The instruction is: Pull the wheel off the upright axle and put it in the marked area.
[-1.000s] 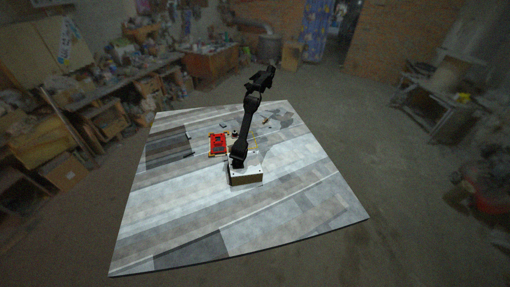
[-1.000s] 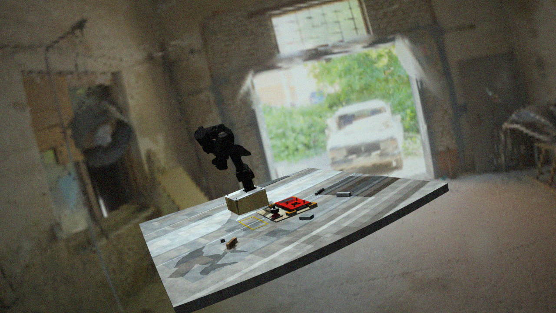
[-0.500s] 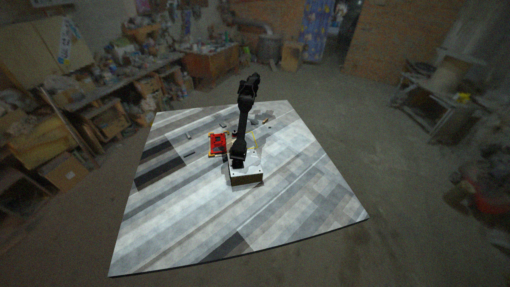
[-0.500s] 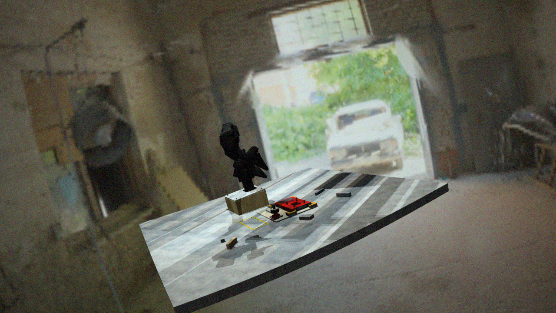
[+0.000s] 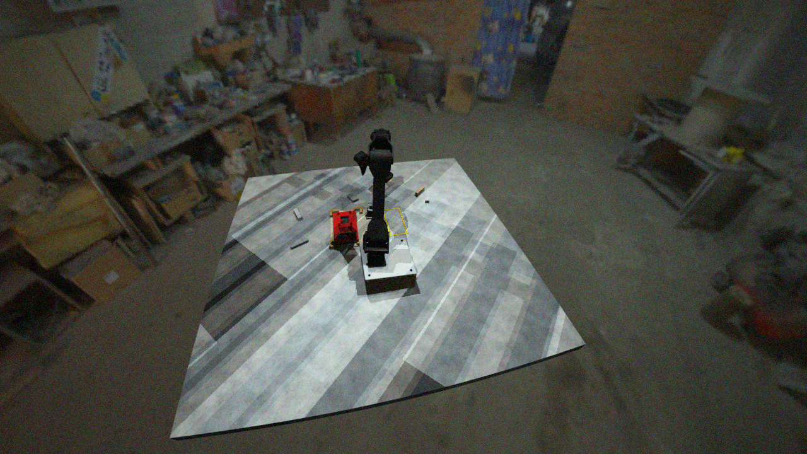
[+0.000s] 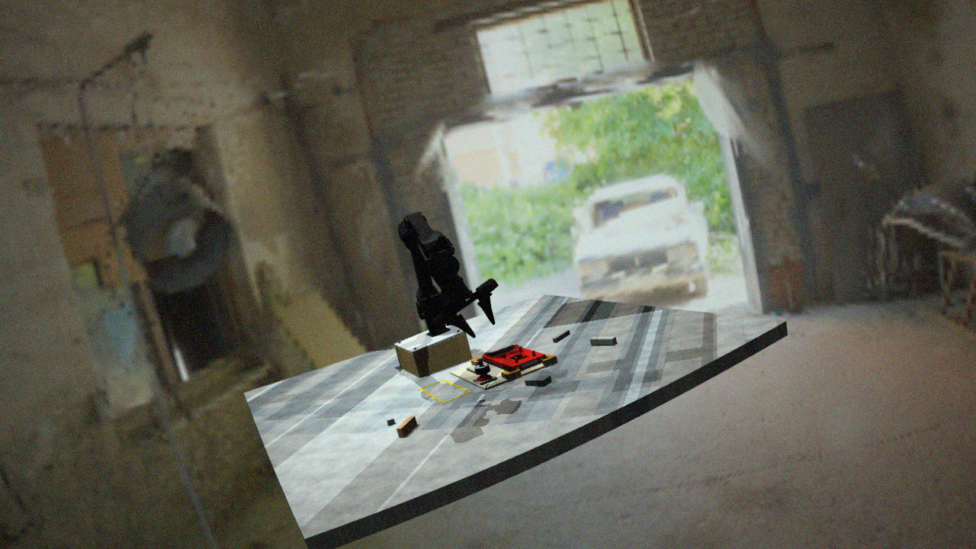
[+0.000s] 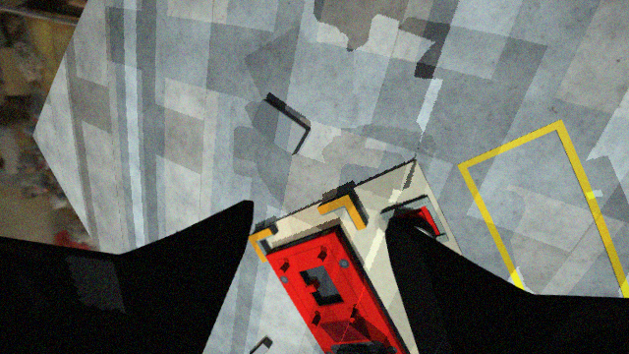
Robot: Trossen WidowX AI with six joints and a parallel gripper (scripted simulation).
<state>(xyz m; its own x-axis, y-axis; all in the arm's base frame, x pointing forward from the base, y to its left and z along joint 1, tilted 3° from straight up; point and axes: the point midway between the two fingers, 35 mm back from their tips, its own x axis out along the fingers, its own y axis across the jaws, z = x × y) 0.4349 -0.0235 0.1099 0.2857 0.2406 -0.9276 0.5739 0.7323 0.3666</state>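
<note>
Small dark wheel (image 6: 482,369) with red hub on axle, below raised gripper (image 6: 479,310), well apart, fingers parted, grasping nothing.

A grey striped table top (image 5: 316,338) carries a pale base board (image 7: 378,197) bearing a red flat plate (image 5: 344,226), a yellow-outlined square marking (image 5: 396,221), the arm's pale block pedestal (image 5: 390,275), a small wooden block (image 6: 406,425) and several small dark blocks (image 6: 603,340)
</note>
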